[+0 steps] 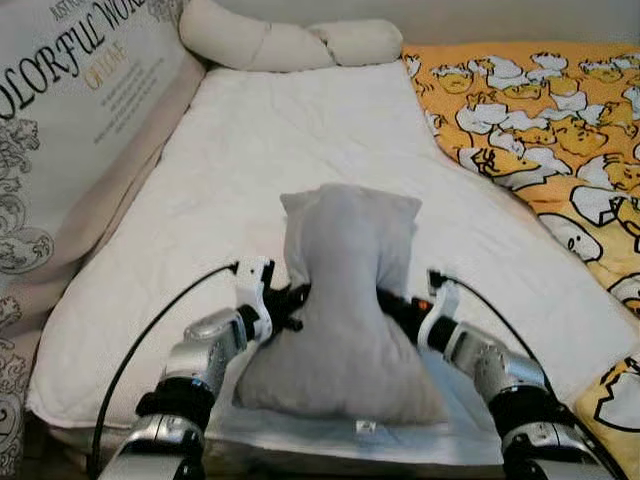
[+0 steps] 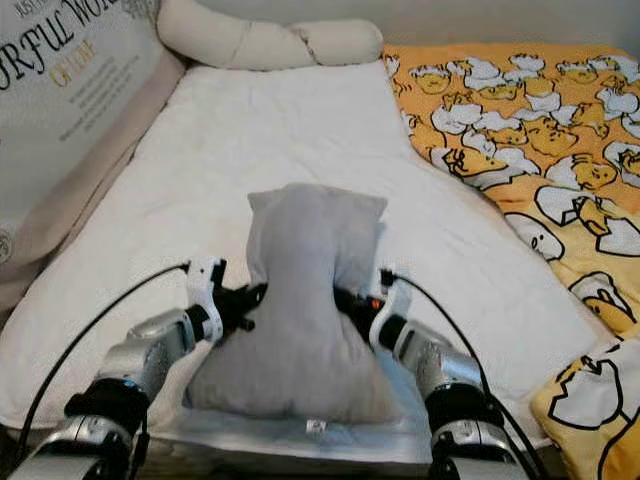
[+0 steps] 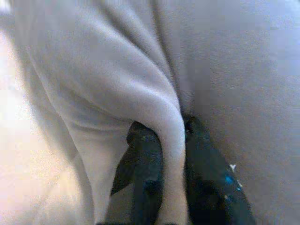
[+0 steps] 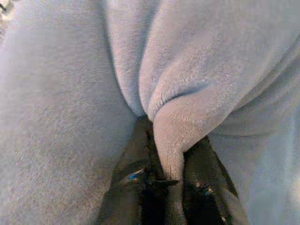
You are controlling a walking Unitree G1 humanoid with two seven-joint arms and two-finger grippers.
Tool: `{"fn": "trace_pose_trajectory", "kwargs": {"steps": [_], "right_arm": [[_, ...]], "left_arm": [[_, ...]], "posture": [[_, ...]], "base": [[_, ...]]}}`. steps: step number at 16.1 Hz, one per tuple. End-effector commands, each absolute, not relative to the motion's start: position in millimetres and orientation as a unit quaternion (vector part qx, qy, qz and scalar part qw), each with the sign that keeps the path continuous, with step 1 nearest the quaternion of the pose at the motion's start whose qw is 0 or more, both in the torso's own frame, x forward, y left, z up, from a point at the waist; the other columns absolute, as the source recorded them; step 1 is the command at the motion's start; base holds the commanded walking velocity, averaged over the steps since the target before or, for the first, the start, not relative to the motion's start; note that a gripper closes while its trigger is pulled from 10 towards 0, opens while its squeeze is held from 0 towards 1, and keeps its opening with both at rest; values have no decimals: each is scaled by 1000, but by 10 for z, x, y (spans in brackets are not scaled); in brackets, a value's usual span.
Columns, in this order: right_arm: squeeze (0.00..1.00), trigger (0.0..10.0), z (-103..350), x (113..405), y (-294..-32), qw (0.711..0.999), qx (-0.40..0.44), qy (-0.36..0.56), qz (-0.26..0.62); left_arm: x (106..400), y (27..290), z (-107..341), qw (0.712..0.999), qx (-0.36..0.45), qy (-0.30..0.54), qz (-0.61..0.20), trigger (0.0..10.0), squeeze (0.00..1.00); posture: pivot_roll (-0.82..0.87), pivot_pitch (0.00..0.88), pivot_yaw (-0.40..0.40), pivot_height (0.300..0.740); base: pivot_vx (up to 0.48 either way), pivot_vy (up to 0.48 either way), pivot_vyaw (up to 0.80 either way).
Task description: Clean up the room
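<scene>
Grey pillow [image 1: 345, 310] on white mattress [image 1: 220, 200] near its front edge, pinched at the waist from both sides, left gripper [image 3: 171, 140] clamping a fold, right gripper [image 4: 164, 154] likewise, yellow duck blanket [image 1: 540, 110] to the right, cream bolster [image 1: 280, 40] at the far end.

A bed with a white quilted mattress pad [image 1: 300, 170] spans the room. Left of it runs a printed padded bumper [image 1: 70, 120]; at its head lies a cream knotted cushion [image 1: 290, 42]; right of it, an orange duck-print blanket [image 1: 540, 120].
</scene>
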State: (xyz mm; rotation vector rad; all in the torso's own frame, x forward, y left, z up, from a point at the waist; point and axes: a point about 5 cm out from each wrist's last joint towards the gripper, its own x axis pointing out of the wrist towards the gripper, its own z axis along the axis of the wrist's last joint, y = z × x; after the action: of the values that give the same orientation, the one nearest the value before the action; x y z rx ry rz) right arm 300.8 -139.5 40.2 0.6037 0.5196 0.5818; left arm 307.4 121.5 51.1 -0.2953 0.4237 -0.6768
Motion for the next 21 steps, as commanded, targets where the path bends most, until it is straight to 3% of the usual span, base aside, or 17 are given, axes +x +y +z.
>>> {"fn": "trace_pose_trajectory", "kwargs": {"steps": [1,3,6,9,10,11,12,13,17,21], "right_arm": [[0,0,616,3076,-1193,878,293,206,318],[0,0,731,3091,-1170,883,290,180,321],[0,0,1018,3109,-1205,913,269,111,285],[0,0,1237,3028,-1200,927,258,66,266],[0,1961,1296,3006,-1225,942,229,53,239],[0,10000,1315,3004,-1250,953,203,45,221],[0,10000,1360,2992,-1285,965,170,17,196],[0,10000,1352,2964,-1316,969,164,32,183],[0,10000,1373,2876,-1305,964,189,37,185],[0,10000,1299,2774,-1309,968,191,48,157]], "left_arm": [[3109,1040,737,905,-128,169,-369,0,0],[3106,1040,885,907,-121,146,-375,0,0],[3087,1085,1387,931,-123,51,-340,0,0],[2998,1122,1515,945,-71,39,-318,0,0],[2979,1132,1525,951,-44,42,-303,0,0],[2979,1143,1528,955,-33,40,-291,0,0],[2973,1170,1521,962,-8,38,-270,2980,0],[2981,1204,1452,967,2,68,-247,10000,0],[2915,1182,1441,964,28,62,-256,10000,0],[2930,1237,1461,967,35,68,-241,10000,0]], "posture": [[-55,0,53,740],[-55,0,53,740],[-48,0,55,740],[-47,0,61,740],[-52,0,59,740],[-53,0,59,740],[-59,0,59,740],[-70,0,66,740],[-63,0,56,740],[-60,0,79,740]], "base": [[0,0,0],[0,0,0],[0,0,0],[0,0,0],[0,0,0],[0,0,0],[0,0,0],[0,0,0],[0,0,0],[0,380,0]]}}
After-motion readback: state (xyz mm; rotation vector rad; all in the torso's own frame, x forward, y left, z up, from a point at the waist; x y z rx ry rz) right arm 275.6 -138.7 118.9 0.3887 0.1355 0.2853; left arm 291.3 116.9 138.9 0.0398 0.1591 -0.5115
